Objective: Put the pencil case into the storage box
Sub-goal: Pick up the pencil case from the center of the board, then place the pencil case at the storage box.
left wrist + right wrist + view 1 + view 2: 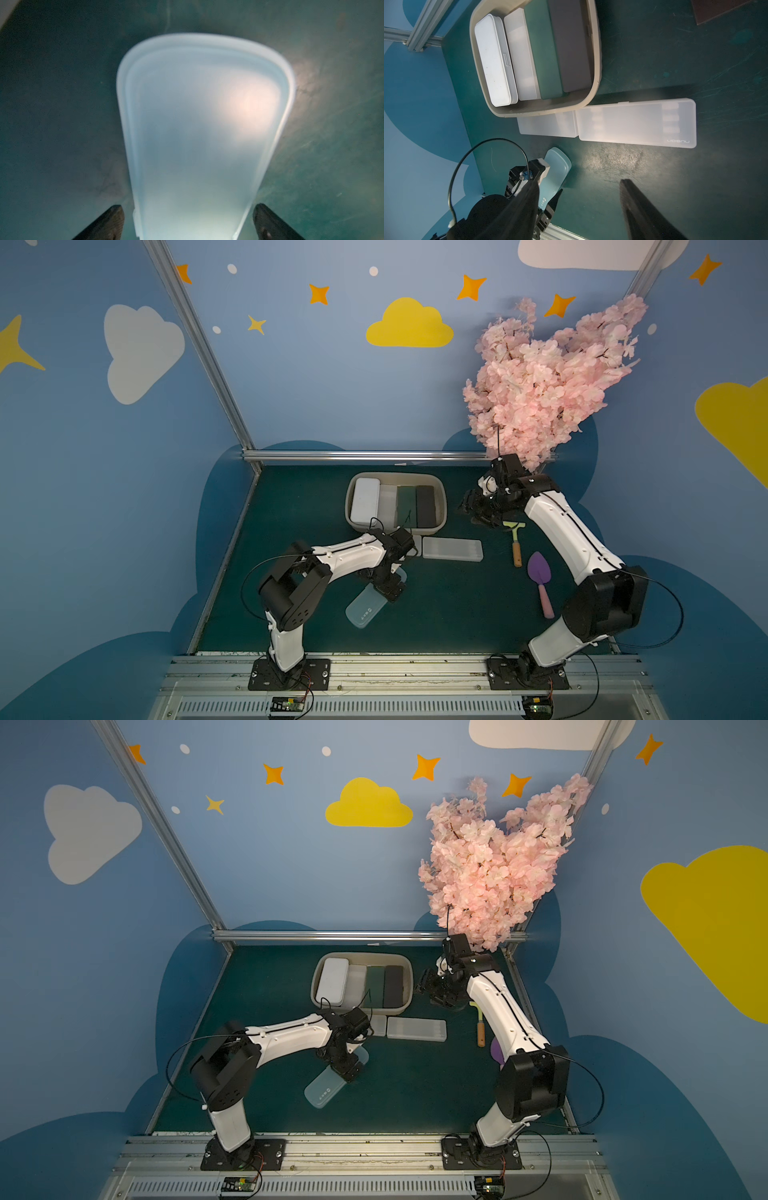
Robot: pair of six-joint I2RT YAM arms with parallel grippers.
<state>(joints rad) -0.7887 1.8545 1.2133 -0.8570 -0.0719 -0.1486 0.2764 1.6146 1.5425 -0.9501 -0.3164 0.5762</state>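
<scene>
Dark green surface point(436, 626), blue cloud walls | pale blue pencil case point(203, 124) lies flat, well apart from storage box point(395, 475) | left hand point(188, 224) spread wide around it | right hand point(476, 509) part open, empty | risk: box looks full, so the case may slide off.

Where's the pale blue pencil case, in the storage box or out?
Out. The pale blue pencil case lies on the mat outside the storage box, left gripper open astride it.

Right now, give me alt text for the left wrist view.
A frosted pale blue pencil case lies on the dark green table, its near end between the left gripper's open black fingers. The picture is blurred.
</scene>
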